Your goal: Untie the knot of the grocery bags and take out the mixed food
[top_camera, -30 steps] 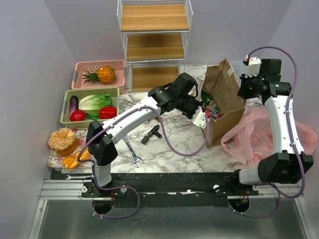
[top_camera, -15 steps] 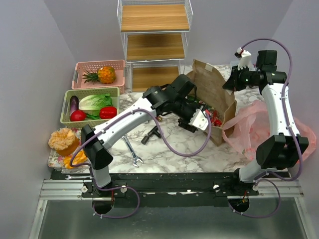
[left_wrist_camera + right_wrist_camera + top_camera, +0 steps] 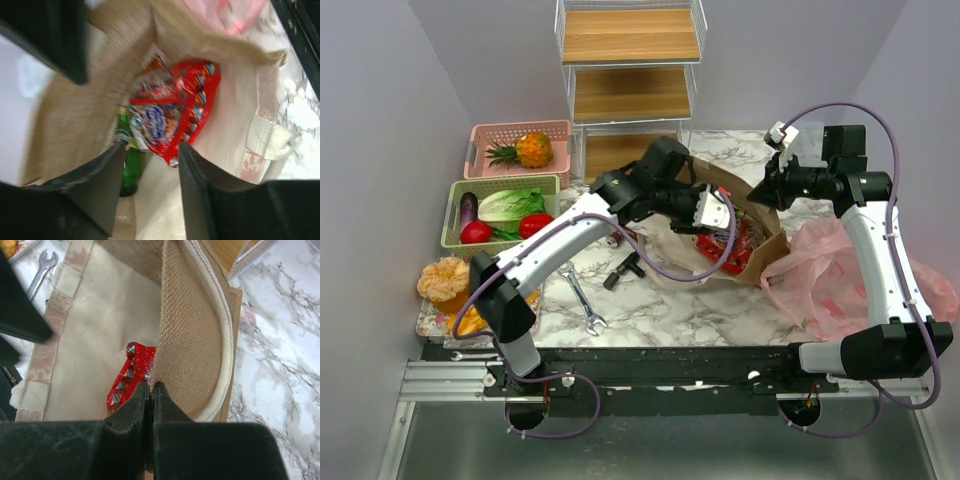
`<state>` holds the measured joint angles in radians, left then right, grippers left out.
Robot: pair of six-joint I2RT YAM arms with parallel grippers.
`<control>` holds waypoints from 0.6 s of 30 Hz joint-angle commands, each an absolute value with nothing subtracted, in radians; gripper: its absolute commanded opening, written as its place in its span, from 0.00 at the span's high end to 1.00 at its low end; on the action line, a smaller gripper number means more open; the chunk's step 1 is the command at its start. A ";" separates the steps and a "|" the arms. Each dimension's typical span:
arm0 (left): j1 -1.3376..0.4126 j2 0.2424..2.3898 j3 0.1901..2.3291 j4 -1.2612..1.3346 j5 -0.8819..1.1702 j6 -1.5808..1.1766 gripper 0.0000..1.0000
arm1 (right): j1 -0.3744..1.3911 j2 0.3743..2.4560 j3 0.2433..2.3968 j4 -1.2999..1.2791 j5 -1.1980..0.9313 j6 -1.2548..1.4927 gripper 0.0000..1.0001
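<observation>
Paper bag (image 3: 192, 325) lower now, packet (image 3: 175, 115) beyond left gripper (image 3: 151, 145)

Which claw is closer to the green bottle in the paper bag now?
Left. The left claw is open at the mouth of the paper bag, with the green bottle just past one fingertip. The right claw is shut on the bag's wall at its rim; its camera shows no bottle.

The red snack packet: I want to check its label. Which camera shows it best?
Left wrist: the red snack packet sits centred inside the brown bag, print facing the lens. Right wrist catches only one corner beside the bag wall that the right gripper pinches. Top view shows a small red patch.
</observation>
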<state>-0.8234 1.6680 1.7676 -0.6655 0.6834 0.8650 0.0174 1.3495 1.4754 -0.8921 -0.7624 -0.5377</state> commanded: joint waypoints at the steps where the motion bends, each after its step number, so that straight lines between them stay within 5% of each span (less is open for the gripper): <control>1: -0.846 1.757 1.690 -0.713 0.583 0.942 0.58 | 0.046 1.291 1.463 -0.869 -0.841 -0.581 0.99; 5: -0.864 1.760 1.573 -0.640 0.547 0.970 0.57 | 0.050 1.269 1.434 -0.890 -0.830 -0.616 0.99; 11: -0.865 1.868 1.606 -0.488 0.472 0.803 0.29 | 0.050 1.258 1.390 -0.894 -0.780 -0.634 0.99; 18: -0.876 2.025 1.715 -0.472 0.455 0.872 0.27 | 0.049 1.282 1.399 -0.880 -0.755 -0.601 0.99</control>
